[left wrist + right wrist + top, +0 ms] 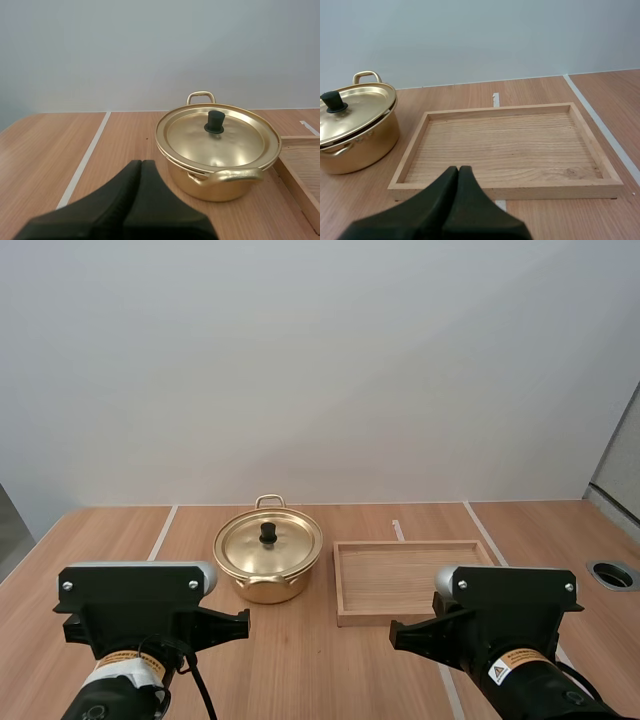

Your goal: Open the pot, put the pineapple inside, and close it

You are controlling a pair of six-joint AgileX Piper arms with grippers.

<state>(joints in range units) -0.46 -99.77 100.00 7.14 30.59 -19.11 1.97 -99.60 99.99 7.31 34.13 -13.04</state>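
High view has the pot [290,585], lid [285,545] on, standing on the tabletop [320,660] just beside the wooden tray [410,575]. My left tool [141,162] is clenched on nothing, facing the pot; my right tool [458,169], clenched likewise, faces the tray

Looked like a robotics lab bench, wooden table [300,660] marked off with white tape lines [163,532], cable grommet [612,574] at its edge, bare grey wall [320,370] behind.

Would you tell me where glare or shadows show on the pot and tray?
Left wrist view: soft sheen on the lid, which mirrors its black knob. High view: faint shadow under the pot. Right wrist view: wooden tray matte, no glare.
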